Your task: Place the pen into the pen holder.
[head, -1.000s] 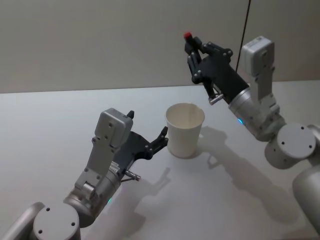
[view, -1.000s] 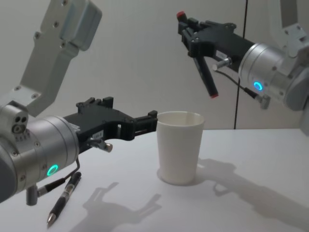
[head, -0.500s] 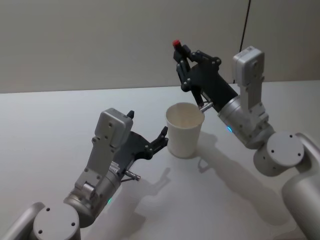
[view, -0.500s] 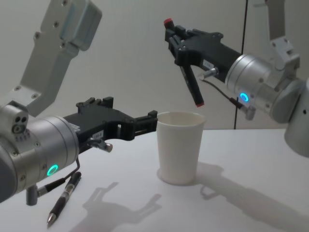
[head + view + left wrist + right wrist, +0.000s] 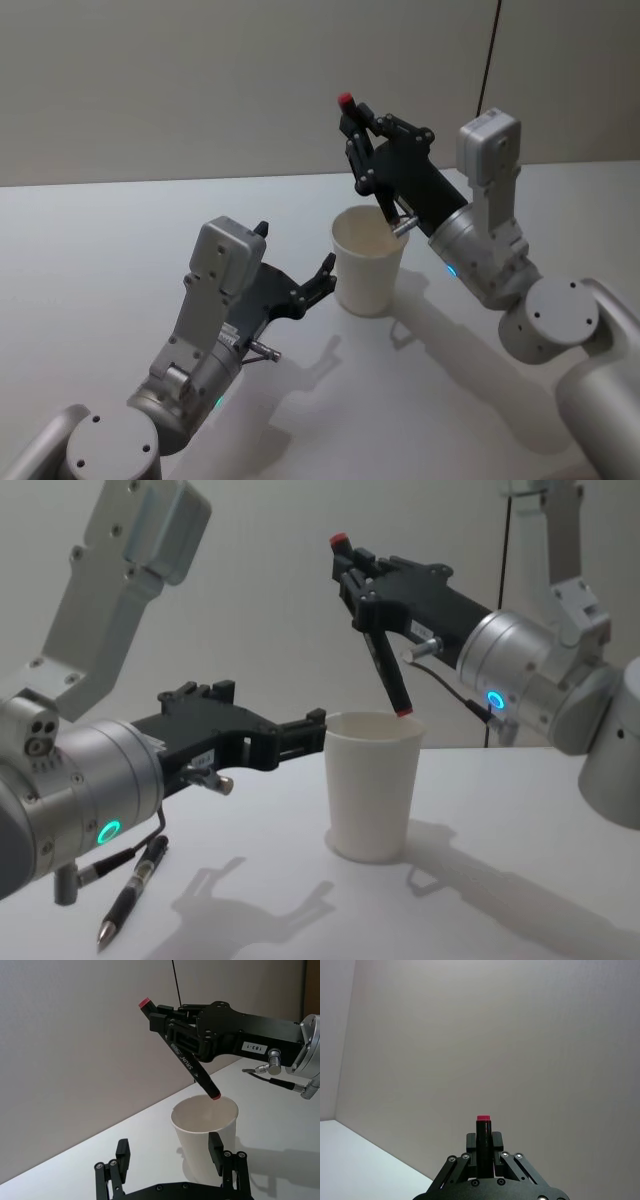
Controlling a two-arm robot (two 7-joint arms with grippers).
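Nearest, a dark spare pen (image 5: pixel 130 892) lies flat on the matte pale surface (image 5: pixel 500 880) under the left gripper (image 5: pixel 295 252). Its jaws stand wide and empty, just beside the pen holder (image 5: pixel 370 790), a smooth tapered paper cup with a rolled rim. Beyond, the right gripper (image 5: pixel 368 590) has its jaws clamped on the pen (image 5: pixel 386 668), a slim black barrel with red ends. The pen tilts steeply, its lower tip just above the cup's mouth near the rim, so it likely needs slight centring before release.

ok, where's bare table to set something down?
Free: table left of the left arm, back to the wall; the front strip between the arms. Crowded: the pen holder, left tool beside it, right tool holding the pen over it.
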